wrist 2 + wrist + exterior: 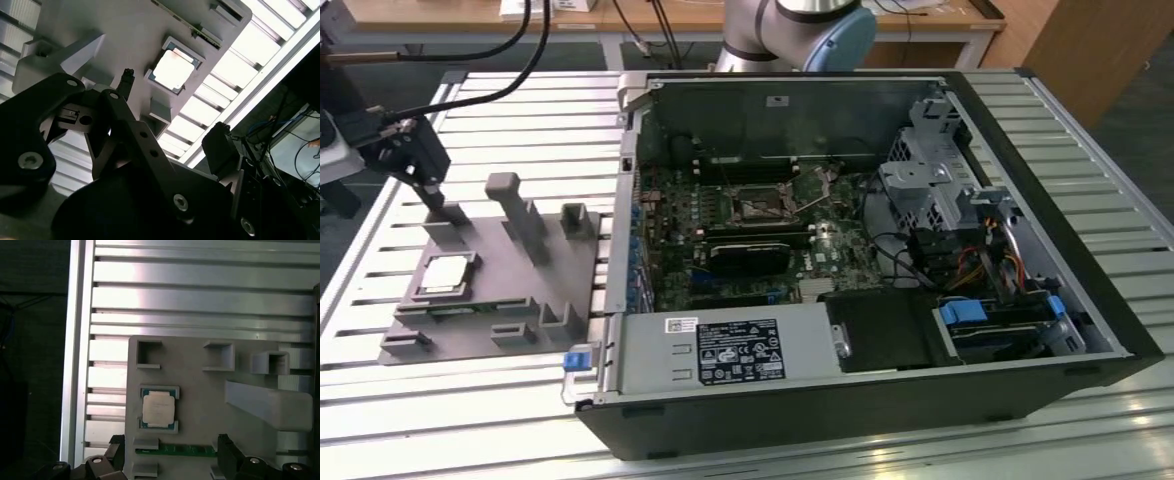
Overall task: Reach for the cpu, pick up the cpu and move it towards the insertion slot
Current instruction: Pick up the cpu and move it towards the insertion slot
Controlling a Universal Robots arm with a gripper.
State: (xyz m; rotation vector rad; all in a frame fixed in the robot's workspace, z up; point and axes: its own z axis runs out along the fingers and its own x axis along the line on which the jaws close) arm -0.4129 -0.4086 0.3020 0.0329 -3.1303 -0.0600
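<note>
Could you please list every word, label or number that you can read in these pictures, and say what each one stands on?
No text is legible in these pictures.
On the black label of the power supply: white print, too small.
On the white sticker beside it: too small.
On the small sticker on the case wall: too small.
On the cpu: any print is too blurred.

A robotics lab: a slatted aluminium desk [494, 110] carries an opened computer case [854, 412] and grey fixture plate [494, 300], with the arm's base [801, 30] and a cable-strewn wooden desk [454, 14] at twelve o'clock.
</note>
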